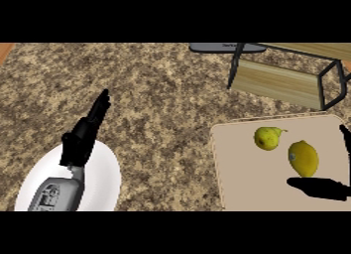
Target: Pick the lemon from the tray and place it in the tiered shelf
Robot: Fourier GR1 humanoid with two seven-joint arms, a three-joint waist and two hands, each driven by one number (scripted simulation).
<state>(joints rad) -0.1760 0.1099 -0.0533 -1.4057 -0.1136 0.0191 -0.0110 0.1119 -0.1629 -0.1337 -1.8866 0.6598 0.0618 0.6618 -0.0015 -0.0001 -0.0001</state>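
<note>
A yellow lemon (pixel 304 158) lies on the beige tray (pixel 237 168) at the right. Beside it, up and to the left, sits a yellow-green pear (pixel 267 138) with a short stem. My right hand (pixel 345 184) is at the tray's right edge, open, with its thumb stretched out just below the lemon and its fingers rising along the lemon's right side, apart from it. The tiered shelf (pixel 284 79), wooden boards in a black frame, stands at the back right. My left hand (pixel 82 139) rests open at the left, fingers pointing up.
A white plate (pixel 109 171) lies at the lower left under my left forearm. A dark grey object (pixel 226 47) sits at the counter's far edge next to the shelf. Speckled granite counter (pixel 164 99) spreads between plate and tray.
</note>
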